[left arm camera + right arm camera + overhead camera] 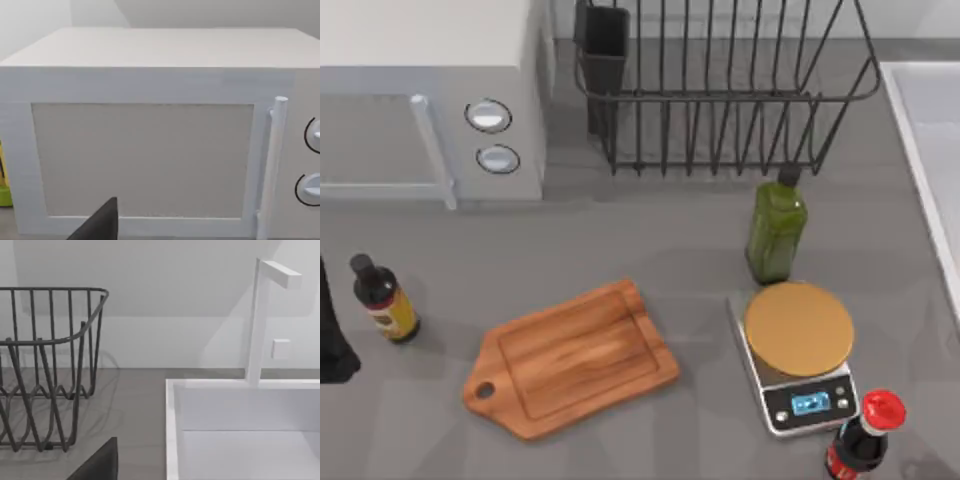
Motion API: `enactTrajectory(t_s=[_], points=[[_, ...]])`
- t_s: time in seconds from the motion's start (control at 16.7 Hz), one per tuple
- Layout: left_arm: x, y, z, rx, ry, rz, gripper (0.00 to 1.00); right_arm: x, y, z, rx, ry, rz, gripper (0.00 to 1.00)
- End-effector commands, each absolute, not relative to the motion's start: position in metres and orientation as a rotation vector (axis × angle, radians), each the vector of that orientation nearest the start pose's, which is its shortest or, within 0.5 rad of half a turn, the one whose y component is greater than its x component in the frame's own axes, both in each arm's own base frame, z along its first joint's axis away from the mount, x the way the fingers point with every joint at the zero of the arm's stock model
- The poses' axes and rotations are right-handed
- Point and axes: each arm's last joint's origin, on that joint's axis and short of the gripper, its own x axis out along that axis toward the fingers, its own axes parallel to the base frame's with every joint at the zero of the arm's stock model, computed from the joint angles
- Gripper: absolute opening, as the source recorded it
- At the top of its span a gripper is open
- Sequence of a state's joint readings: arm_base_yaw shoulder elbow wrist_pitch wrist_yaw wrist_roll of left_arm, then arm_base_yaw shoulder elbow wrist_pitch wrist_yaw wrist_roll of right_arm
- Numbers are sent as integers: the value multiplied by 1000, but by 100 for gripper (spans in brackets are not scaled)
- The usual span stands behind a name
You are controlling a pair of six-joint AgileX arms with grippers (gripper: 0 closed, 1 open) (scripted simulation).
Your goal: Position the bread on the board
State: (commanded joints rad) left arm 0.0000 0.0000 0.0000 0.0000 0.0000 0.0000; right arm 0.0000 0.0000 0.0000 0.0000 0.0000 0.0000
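**Board bare on the worktop, both arms at the edges**

Top view: the board (575,358) lies flat on the grey worktop (660,250), left of centre, tilted, its short handle with the hole pointing toward the lower left. Nothing rests on it. The bread cannot be made out anywhere here. Just right of the board stands a silver kitchen scale (798,355) with a round tan top, nothing on it. A green bottle (777,230) stands upright just behind the scale, and a red-capped dark bottle (863,437) just in front of it. A small dark bottle with a yellow label (383,298) stands near the left side. At the back, a wire dish rack (720,85) holds a dark cup-like holder (602,50) in its left corner; a white microwave (430,100) sits at the back left, and a white sink (930,150) runs along the right edge. A dark part of the left arm (332,340) shows at the left edge.

Left wrist view: the camera faces the microwave's closed door (142,160), with its upright handle (272,165) and two knobs. A dark piece of the left end effector (100,225) shows low in the picture; I cannot tell whether it is apart or together.

Right wrist view: the rack's end, the sink basin (240,430) and a white faucet (260,320) against a pale wall. A dark piece of the right end effector (100,465) shows; its state I cannot tell.
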Motion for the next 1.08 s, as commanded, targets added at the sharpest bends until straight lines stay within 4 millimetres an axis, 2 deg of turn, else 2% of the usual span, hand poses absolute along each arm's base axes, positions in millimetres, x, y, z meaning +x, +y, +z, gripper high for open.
enactTrajectory(t_s=[0.18,0.3,0.48,0.6,0.72,0.84,0.96,1.08], points=[[106,-1,162,2,10,4,100,106,-1,160,0,0,0,100],[106,1,171,14,52,20,100,106,-1,160,0,0,0,100],[112,5,200,47,167,48,100,106,-1,160,0,0,0,100],[122,8,225,77,278,60,100,106,-1,160,0,0,0,100],[143,13,247,106,431,61,100,106,-1,160,0,0,0,100],[176,22,258,127,631,49,100,106,-1,160,0,0,0,100],[215,33,254,133,853,27,100,106,-1,160,0,0,0,100],[251,47,242,126,1057,2,100,106,-1,160,0,0,0,100]])
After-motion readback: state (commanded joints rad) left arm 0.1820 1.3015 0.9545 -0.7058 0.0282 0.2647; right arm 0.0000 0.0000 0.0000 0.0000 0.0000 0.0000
